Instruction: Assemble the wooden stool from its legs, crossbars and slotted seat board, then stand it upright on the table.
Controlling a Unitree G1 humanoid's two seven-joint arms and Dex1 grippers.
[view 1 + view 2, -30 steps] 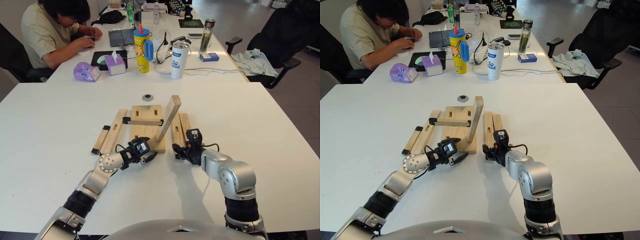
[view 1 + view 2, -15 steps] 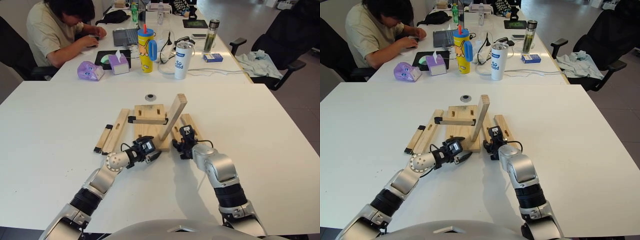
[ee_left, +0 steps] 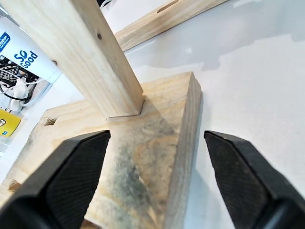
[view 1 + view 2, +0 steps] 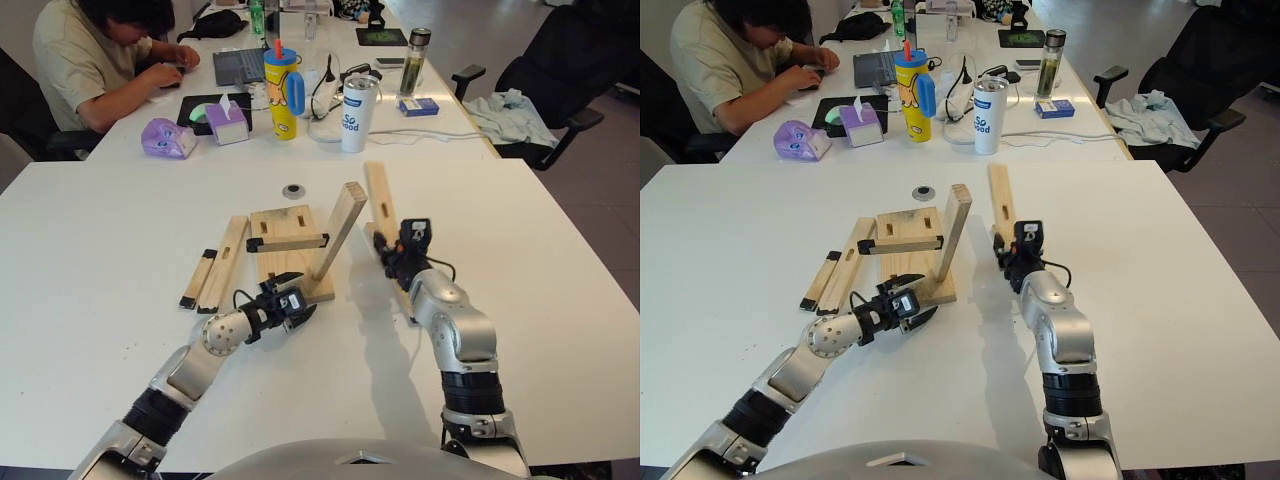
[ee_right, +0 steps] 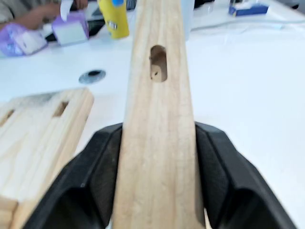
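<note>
Right pincer (image 4: pixel 396 252) clamped a slotted leg (image 4: pixel 379 198) clear of the desk (image 4: pixel 100 250), seemingly ready for fitting; left pincer (image 4: pixel 292 306), open, straddled a corner of the seat board (image 4: pixel 285 225), probably just waiting.

White table (image 4: pixel 90 230), a cluttered white desk (image 4: pixel 240 145) behind, black office chair (image 4: pixel 570 50), grey floor (image 4: pixel 600 190).

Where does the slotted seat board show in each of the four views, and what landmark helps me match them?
Left eye view: seat board flat mid-table, just beyond the left gripper.
Right eye view: board likewise mid-table.
Left wrist view: board corner between the gripper's fingers.
Right wrist view: board beside the held leg.
Landmark: the standing leg slotted into its near corner.
</note>
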